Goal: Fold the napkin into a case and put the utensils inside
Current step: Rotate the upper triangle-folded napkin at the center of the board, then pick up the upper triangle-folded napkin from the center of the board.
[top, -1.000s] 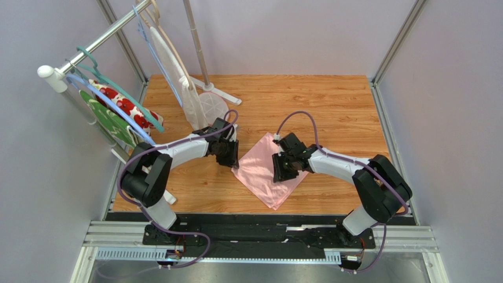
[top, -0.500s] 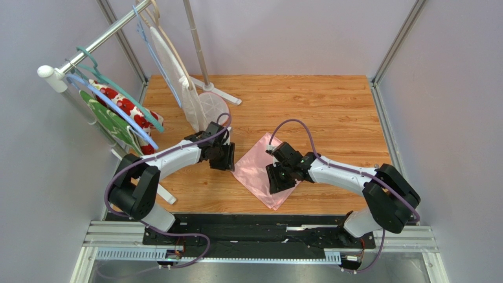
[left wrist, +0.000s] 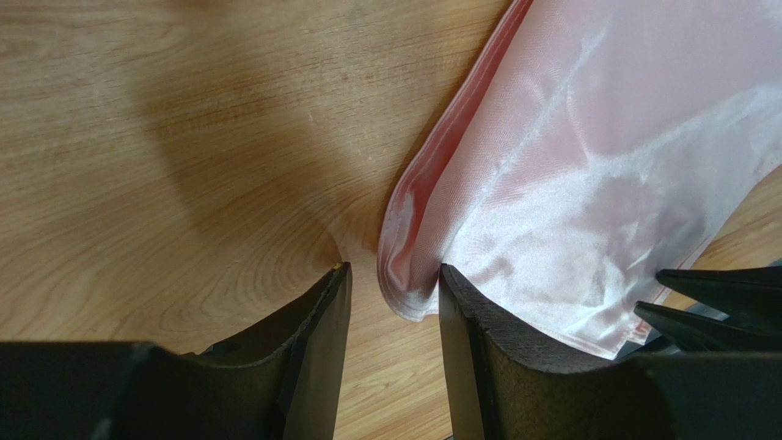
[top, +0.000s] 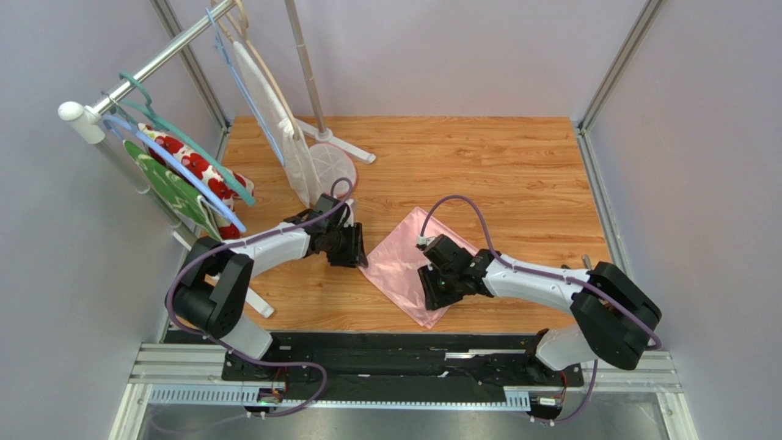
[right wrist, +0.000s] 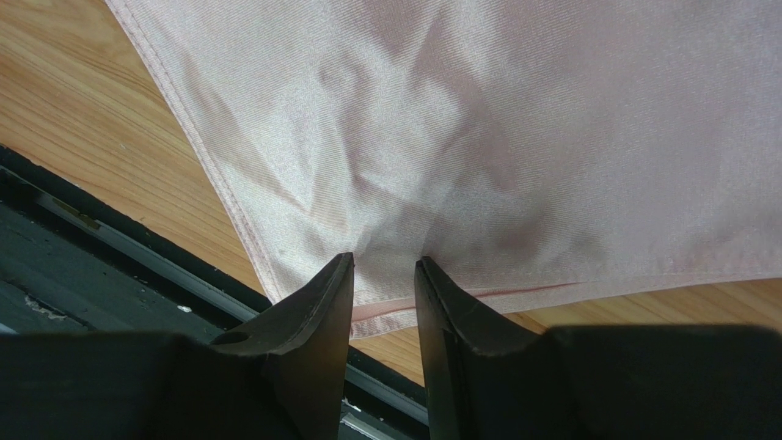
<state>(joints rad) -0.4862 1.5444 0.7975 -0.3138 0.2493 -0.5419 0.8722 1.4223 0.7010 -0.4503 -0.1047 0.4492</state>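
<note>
Off to the left stands a metal hanging rail [top: 156, 62] with plastic hangers. A round green cloth [top: 158, 186] and a white cloth with red flowers [top: 193, 167] hang from it, clear of the light wooden tabletop [top: 523, 174]. Just right of them, the rail's other pole, with a long straight foot, rests at the back left of the table.

The left arm reaches in low, and its black left gripper [top: 348, 248] is down at the left corner of the light-pink satin napkin [top: 396, 258]. Seen from its wrist, its two dark fingers [left wrist: 317, 321] are spread a little. The napkin's rounded, layered corner lies on the wood in the gap between them, hard against the right-hand finger and short of the other. Nothing is clamped.

The napkin lies flat in the middle of the table, turned like a diamond, with its near point close to the black base rail [top: 404, 353]. A second pink hem peeks out under its near edge, so it lies in at least two layers.

The black right gripper [top: 440, 287] sits on the napkin's near right part. Its fingertips [right wrist: 321, 302] press on the cloth with only a narrow gap between them, and creases fan out from that gap. I cannot tell whether the fabric is actually nipped.
</note>
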